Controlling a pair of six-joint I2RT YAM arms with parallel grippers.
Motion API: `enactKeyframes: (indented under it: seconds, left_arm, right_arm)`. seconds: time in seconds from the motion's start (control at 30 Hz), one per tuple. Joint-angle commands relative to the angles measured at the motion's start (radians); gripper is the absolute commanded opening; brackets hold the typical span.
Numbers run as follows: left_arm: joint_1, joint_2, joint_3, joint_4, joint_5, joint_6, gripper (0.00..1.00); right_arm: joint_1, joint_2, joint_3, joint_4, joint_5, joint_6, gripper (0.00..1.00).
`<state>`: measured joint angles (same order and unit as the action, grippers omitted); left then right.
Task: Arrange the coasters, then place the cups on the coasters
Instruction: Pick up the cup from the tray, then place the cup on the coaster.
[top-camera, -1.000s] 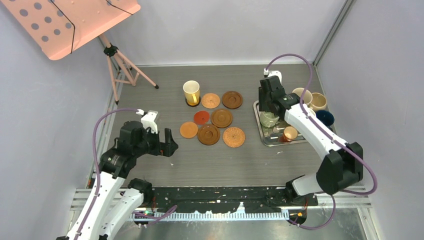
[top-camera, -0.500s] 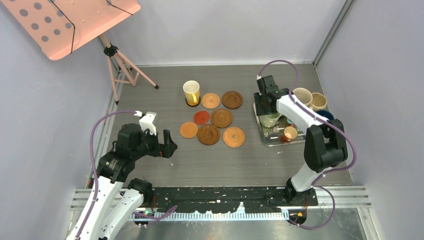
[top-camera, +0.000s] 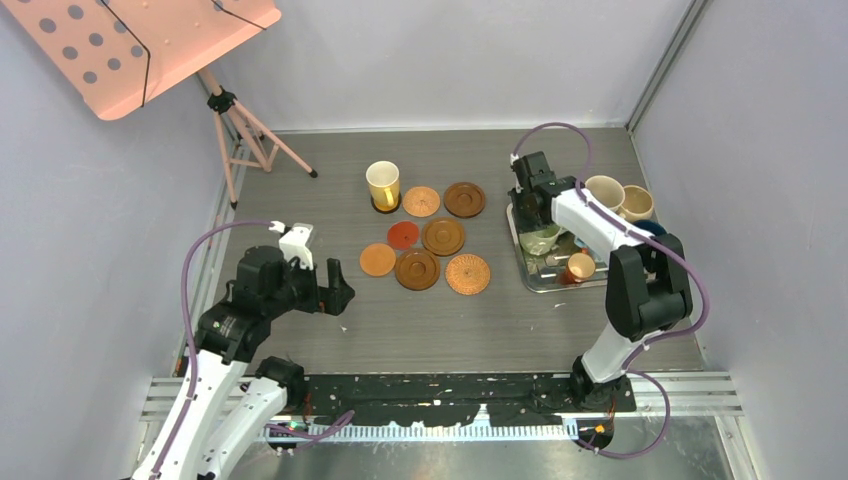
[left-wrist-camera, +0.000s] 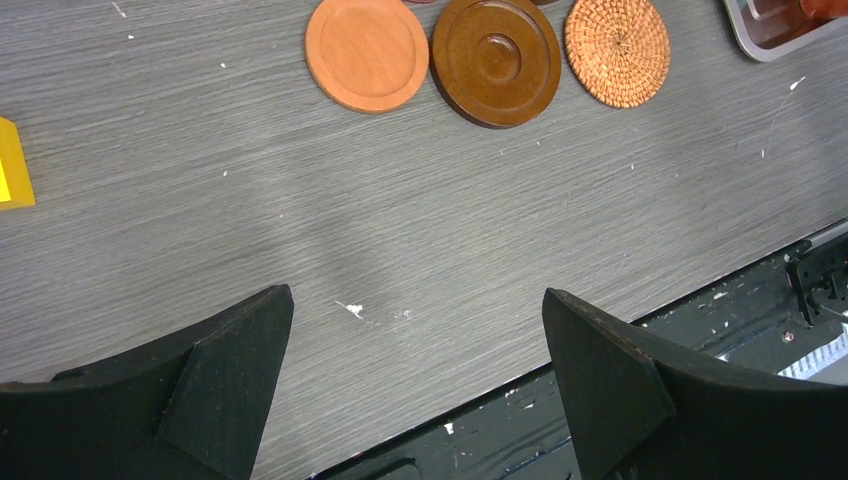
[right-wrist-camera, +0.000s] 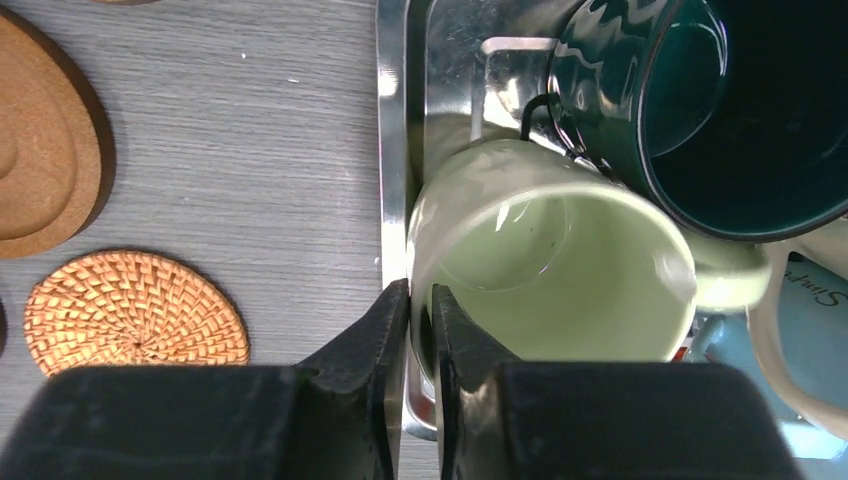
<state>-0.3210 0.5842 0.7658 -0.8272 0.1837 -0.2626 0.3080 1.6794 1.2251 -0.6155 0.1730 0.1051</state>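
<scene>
From above, the coasters cluster mid-worktop, with a yellow cup on the far-left one. The right gripper reaches into the tray by the right edge, its grip hidden here. The left gripper hangs near the left edge.

The left wrist view shows its fingers spread wide, and a yellow block cut off at the frame's edge.

The right wrist view shows the right gripper's fingers clamped on the wall of the pale green cup, at the tray's left rim against a dark green cup.

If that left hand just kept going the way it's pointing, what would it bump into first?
The left hand likely meets bare table first, short of the orange coaster and dark brown coaster; depth is unclear.
</scene>
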Motion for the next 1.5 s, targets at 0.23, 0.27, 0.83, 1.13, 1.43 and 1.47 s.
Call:
enactKeyframes:
  seconds: [0.23, 0.27, 0.83, 1.13, 1.43, 1.47]
  left_arm:
    - [-0.004, -0.006, -0.002, 0.033, 0.006, -0.011, 1.0]
    - [-0.004, -0.006, -0.002, 0.034, 0.005, -0.012, 1.0]
    - [-0.004, -0.071, -0.031, 0.029, 0.007, -0.044, 1.0]
    - [-0.004, -0.102, -0.046, 0.046, 0.01, -0.041, 0.99]
    - [-0.005, -0.094, -0.048, 0.048, 0.01, -0.043, 0.99]
    - [-0.004, -0.094, -0.048, 0.047, 0.008, -0.043, 0.99]
  right_arm:
    - [0.001, -0.158, 0.062, -0.057, -0.074, -0.018, 0.06]
    - [0.0, -0.168, 0.071, -0.065, -0.08, -0.017, 0.06]
    - [0.17, -0.104, 0.384, -0.116, -0.212, -0.185, 0.06]
    - [0.184, 0.13, 0.625, -0.13, -0.311, -0.374, 0.06]
    - [0.175, 0.369, 0.862, -0.18, -0.306, -0.425, 0.05]
    - [0.173, 0.398, 0.884, -0.187, -0.307, -0.426, 0.05]
